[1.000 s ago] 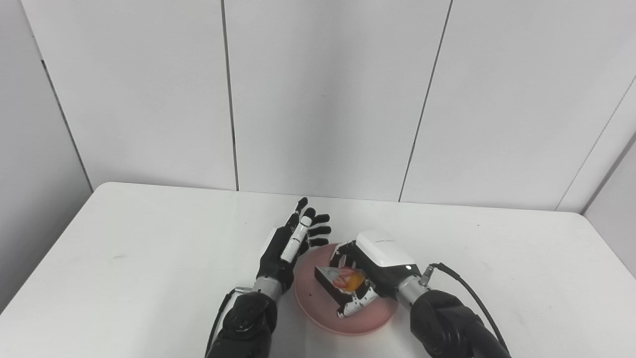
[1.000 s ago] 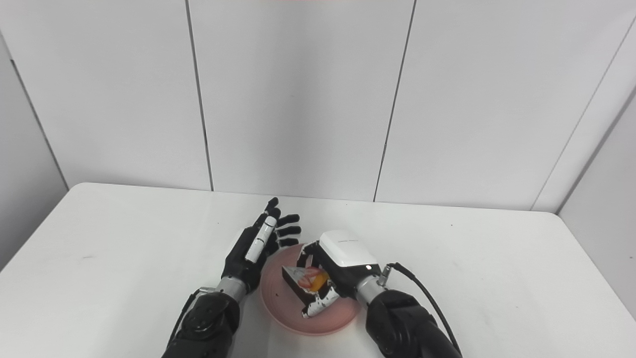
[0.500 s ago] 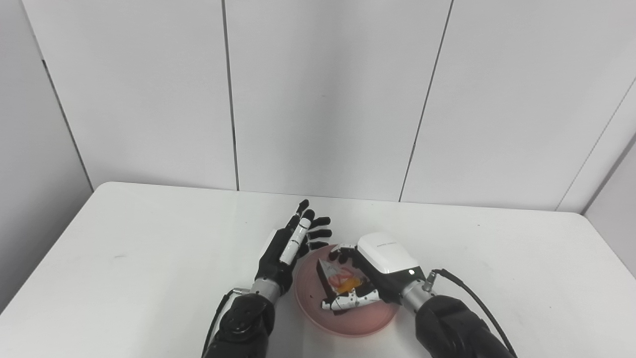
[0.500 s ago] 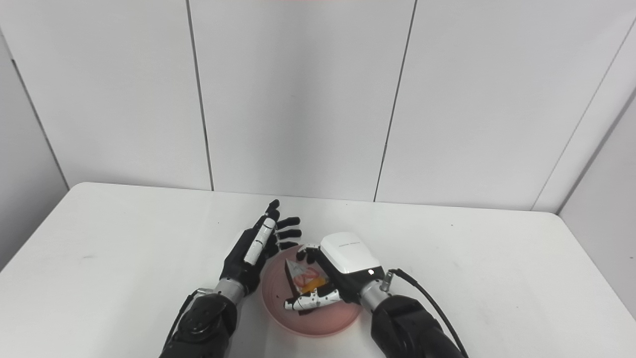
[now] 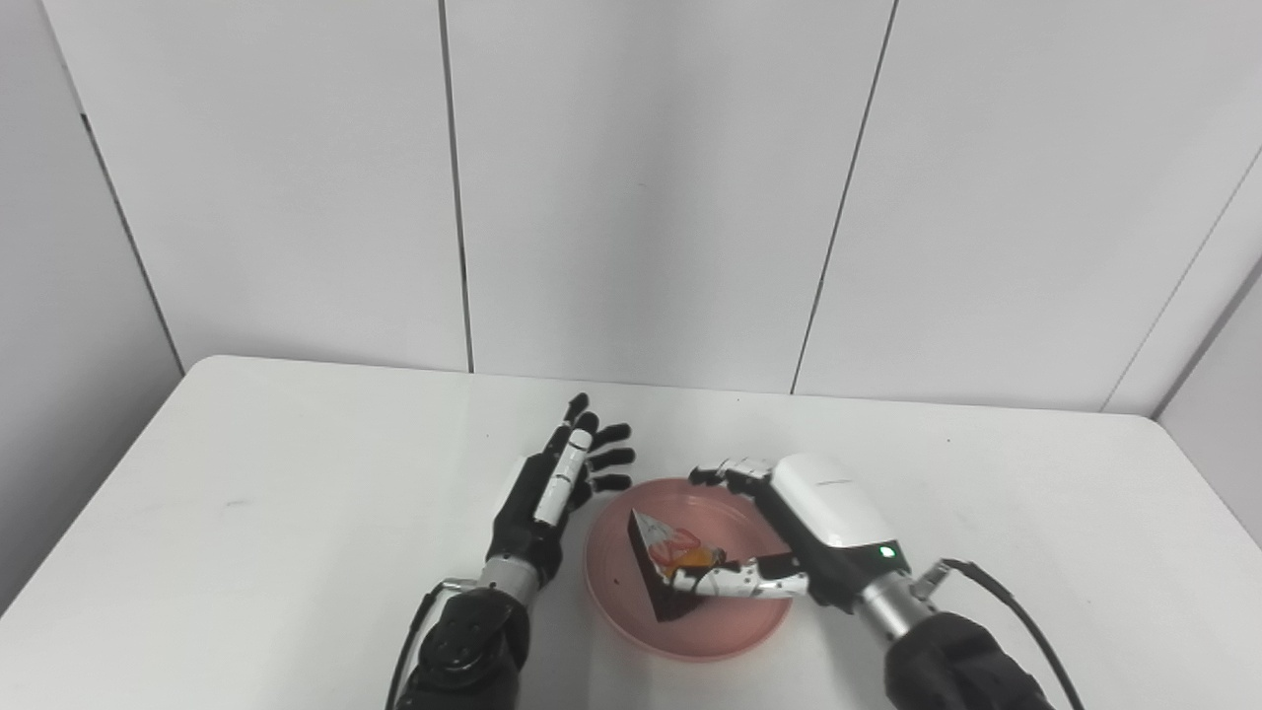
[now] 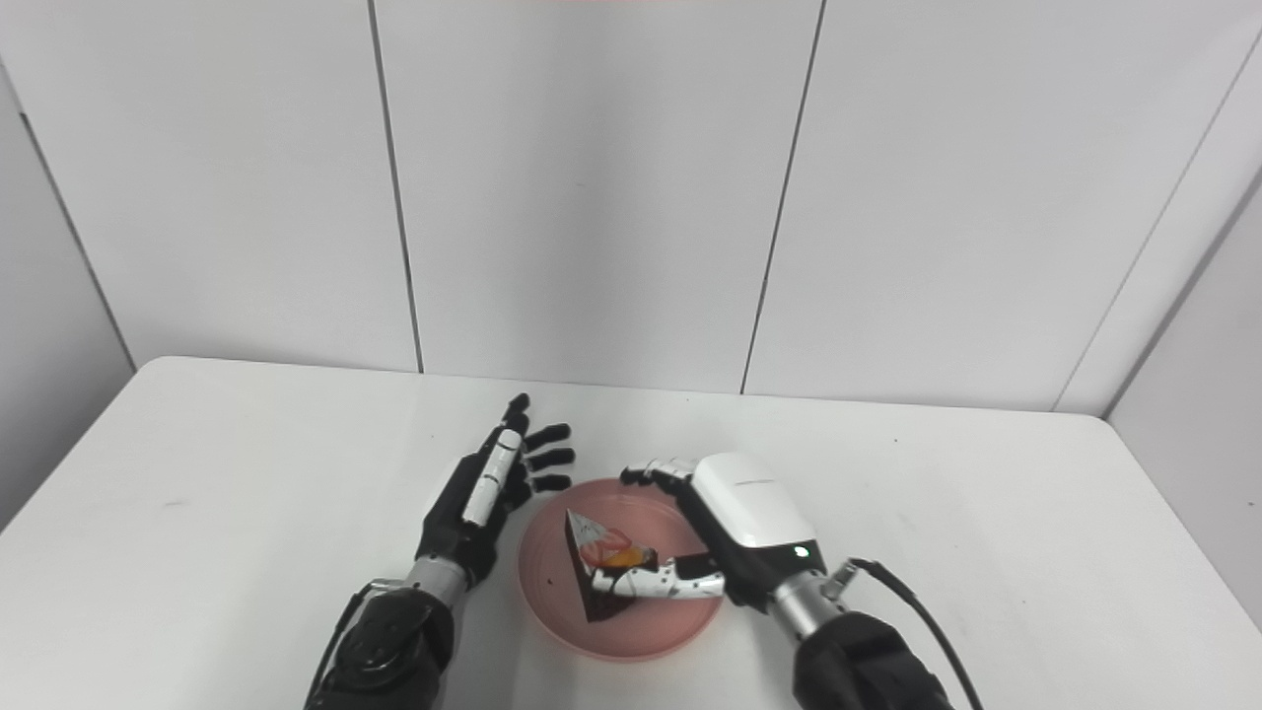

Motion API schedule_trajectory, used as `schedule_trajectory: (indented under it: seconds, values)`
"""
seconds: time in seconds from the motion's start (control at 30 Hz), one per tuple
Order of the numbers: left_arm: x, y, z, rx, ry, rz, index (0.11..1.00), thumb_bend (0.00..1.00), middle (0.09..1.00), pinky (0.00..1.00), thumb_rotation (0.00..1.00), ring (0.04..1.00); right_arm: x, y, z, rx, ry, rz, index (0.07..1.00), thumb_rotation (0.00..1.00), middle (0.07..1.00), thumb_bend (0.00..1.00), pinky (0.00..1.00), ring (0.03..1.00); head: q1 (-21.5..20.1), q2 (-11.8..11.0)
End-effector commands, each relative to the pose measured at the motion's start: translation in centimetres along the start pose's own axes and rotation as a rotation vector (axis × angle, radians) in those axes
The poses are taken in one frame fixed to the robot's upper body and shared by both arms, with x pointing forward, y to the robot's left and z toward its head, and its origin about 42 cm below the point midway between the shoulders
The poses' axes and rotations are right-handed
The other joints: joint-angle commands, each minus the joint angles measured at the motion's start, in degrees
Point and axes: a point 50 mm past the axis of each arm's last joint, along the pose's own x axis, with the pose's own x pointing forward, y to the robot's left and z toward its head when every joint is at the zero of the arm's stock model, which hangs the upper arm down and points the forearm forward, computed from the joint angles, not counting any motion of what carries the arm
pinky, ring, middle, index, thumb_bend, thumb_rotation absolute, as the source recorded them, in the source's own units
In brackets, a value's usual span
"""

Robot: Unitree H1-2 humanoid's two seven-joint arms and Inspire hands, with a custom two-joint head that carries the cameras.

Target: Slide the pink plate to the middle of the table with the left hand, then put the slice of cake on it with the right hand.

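Note:
The pink plate [image 5: 616, 611] lies on the white table near the front middle. A wedge of cake [image 5: 663, 564], dark at the sides with red and orange topping, rests on the plate. My right hand [image 5: 808, 523] is over the plate's right side, open, its fingers spread away from the cake and its thumb lying close to the cake's near end. My left hand [image 5: 552, 488] is just left of the plate, open with fingers stretched out, not touching the plate.
The white table [image 5: 296, 513] runs to a wall of pale panels behind. A black cable [image 5: 1016, 616] trails from my right wrist over the table at the lower right.
My right hand has opened and let go of the cake, which now sits on the plate, and has drawn back to the right. The left hand has shifted slightly left.

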Motion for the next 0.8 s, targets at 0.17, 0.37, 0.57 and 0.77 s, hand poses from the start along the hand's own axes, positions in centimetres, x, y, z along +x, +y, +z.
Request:
schedule_trajectory:
  seconds: [0.17, 0.37, 0.57, 0.77]
  values:
    - [-3.0, 1.9, -0.5, 0.09, -0.042, 0.075, 1.0, 0.63, 0.889, 0.82, 0.85, 0.847, -1.8, -0.9, -3.5, 0.17, -0.119, -0.327, 0.764, 0.8, 0.799, 0.61, 0.69, 0.78, -0.07, 0.42]
    - [-4.6, 3.2, -0.2, 0.164, -0.06, 0.097, 0.999, 0.64, 0.943, 0.9, 0.87, 0.92, -4.2, 2.5, -5.8, 0.33, 0.039, -0.394, 0.787, 0.85, 0.832, 0.62, 0.69, 0.802, -0.19, 1.01]
    - [-6.3, 4.2, 0.1, 0.199, -0.061, 0.108, 1.0, 0.66, 0.986, 0.98, 0.9, 0.974, -4.6, 6.4, -6.7, 0.893, 0.267, -0.435, 0.848, 0.96, 0.869, 0.7, 0.8, 0.839, -0.36, 0.59]
    - [-6.9, 4.1, 0.1, 0.182, -0.044, 0.098, 1.0, 0.6, 0.985, 0.96, 0.9, 0.981, -4.1, 7.3, -6.0, 1.126, 0.384, -0.447, 0.868, 0.99, 0.886, 0.71, 0.81, 0.869, -1.31, 0.69]
